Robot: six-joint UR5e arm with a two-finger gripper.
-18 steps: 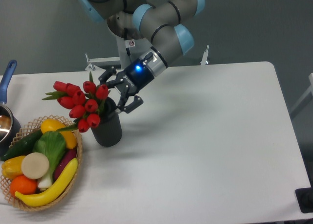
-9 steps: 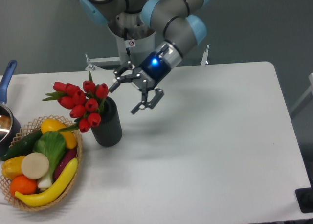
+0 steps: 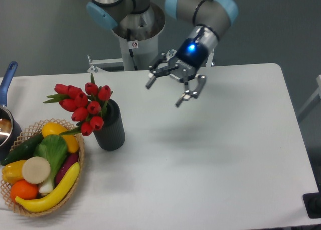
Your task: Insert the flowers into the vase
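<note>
The red tulip flowers (image 3: 83, 107) stand with their stems in the mouth of the black ribbed vase (image 3: 111, 128), their heads leaning out to the left over its rim. The vase stands upright on the white table at the left. My gripper (image 3: 165, 93) hangs open and empty above the table's far middle, well to the right of the vase and above it. Its fingers (image 3: 189, 95) are spread apart and point down to the left.
A woven basket (image 3: 30, 130) of vegetables and fruit sits right beside the vase at the front left. A pot with a blue handle (image 3: 7, 78) stands at the left edge. The arm's base (image 3: 135, 34) rises behind the table's far edge.
My open gripper has drawn away from the vase, moving to the right and upward. The flowers and the vase have stayed in place.
</note>
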